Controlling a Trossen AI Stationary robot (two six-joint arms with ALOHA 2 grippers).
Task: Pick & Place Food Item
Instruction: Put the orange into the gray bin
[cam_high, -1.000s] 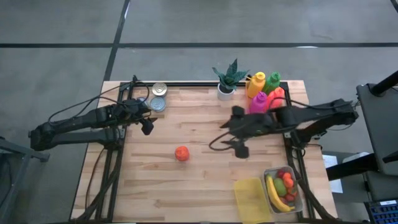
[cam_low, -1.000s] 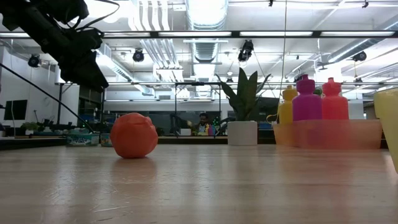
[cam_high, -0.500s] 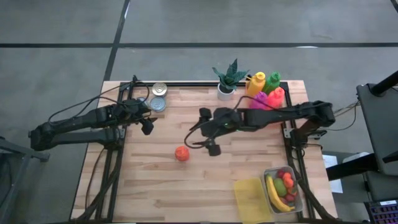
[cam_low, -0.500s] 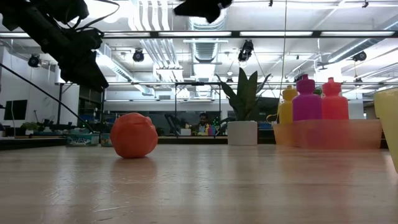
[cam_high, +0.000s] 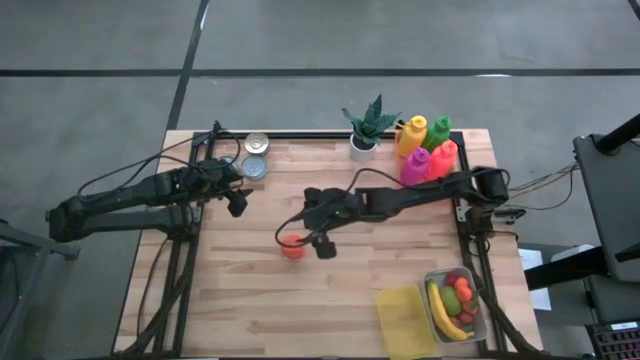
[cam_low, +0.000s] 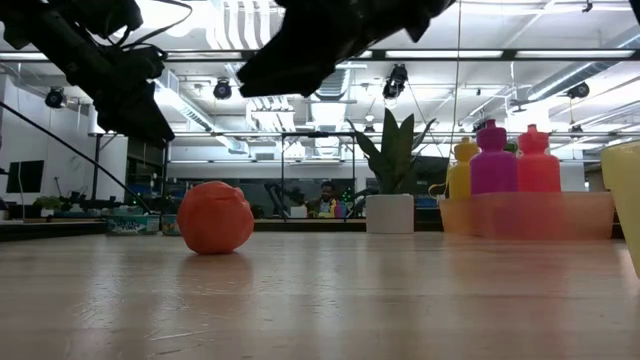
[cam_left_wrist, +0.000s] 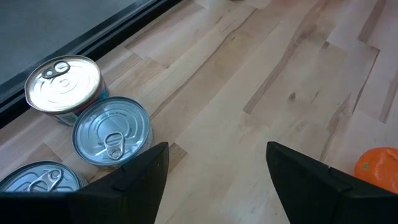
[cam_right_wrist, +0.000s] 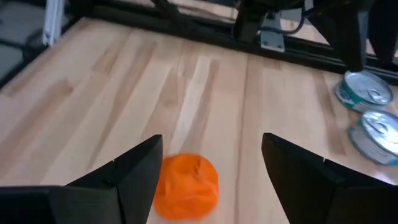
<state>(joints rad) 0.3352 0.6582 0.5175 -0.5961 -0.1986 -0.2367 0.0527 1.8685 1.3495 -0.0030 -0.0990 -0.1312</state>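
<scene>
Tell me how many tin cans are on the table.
3 tin cans, clustered at the table's far left corner near the left gripper: one, a second, and a third partly cut off.

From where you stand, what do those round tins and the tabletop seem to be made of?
The tins look like bare shiny metal: silvery lids with pull rings that catch the light. The tabletop looks like pale wood in glued strips, with visible grain and a smooth, low-sheen finish.

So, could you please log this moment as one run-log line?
phase: approach | right gripper: open, above orange food item | left gripper: open, waiting beside cans | bin: holds other food
</scene>
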